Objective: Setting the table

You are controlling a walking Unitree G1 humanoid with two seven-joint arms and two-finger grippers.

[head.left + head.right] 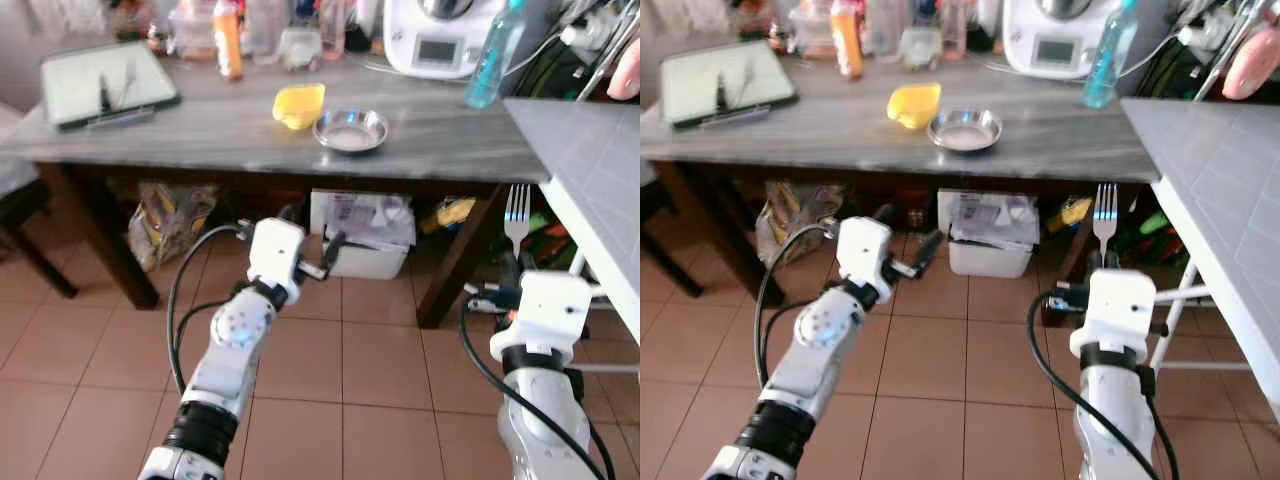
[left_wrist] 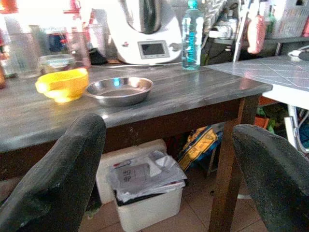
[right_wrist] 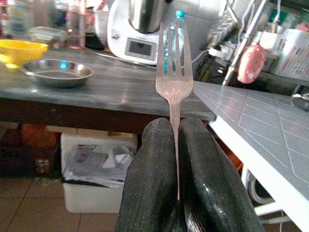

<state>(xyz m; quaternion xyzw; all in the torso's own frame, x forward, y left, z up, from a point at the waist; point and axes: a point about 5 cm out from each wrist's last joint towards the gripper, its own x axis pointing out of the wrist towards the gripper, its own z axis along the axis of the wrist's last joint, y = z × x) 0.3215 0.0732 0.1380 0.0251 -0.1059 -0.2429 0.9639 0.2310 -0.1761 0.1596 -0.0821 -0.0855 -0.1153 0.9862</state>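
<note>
A silver fork (image 3: 174, 72) stands upright with its tines up, and my right gripper (image 3: 176, 126) is shut on its handle. In the eye views the fork (image 1: 516, 215) sits in front of the dark grey table (image 1: 200, 135), near its right leg. On that table lie a round steel dish (image 1: 350, 130) and, just behind it to the left, a yellow bowl (image 1: 298, 105). My left gripper (image 1: 315, 238) is open and holds nothing; it hangs higher than the table's front edge and points at the dish (image 2: 119, 90).
A light grey tiled table (image 1: 590, 160) juts in at the right, close to my right arm. Under the dark table stand a white bin of papers (image 1: 365, 235) and a bag (image 1: 175, 220). At the back are a white kitchen machine (image 1: 440, 35), a blue bottle (image 1: 493, 55), an orange bottle (image 1: 228, 40) and a tablet (image 1: 105, 85).
</note>
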